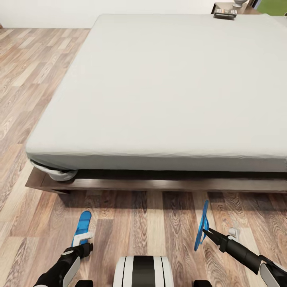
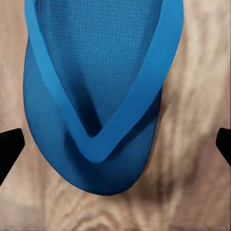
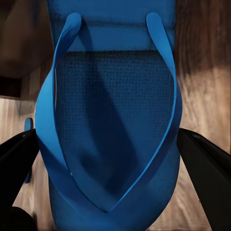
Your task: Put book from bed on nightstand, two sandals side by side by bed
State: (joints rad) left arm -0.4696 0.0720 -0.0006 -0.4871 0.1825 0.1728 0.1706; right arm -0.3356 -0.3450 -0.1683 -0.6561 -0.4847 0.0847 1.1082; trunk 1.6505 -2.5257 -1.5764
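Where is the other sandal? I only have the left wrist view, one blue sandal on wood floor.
Observer: The right gripper holds the second sandal on edge, off to the right of yours.
Operator: Is mine near the bed?
Observer: Yes. The first sandal lies flat just short of the near side of the bed, toward its left corner, with the open left gripper at its near end.
Operator: Are they side by side?
Observer: Not yet. A wide stretch of floor separates them.
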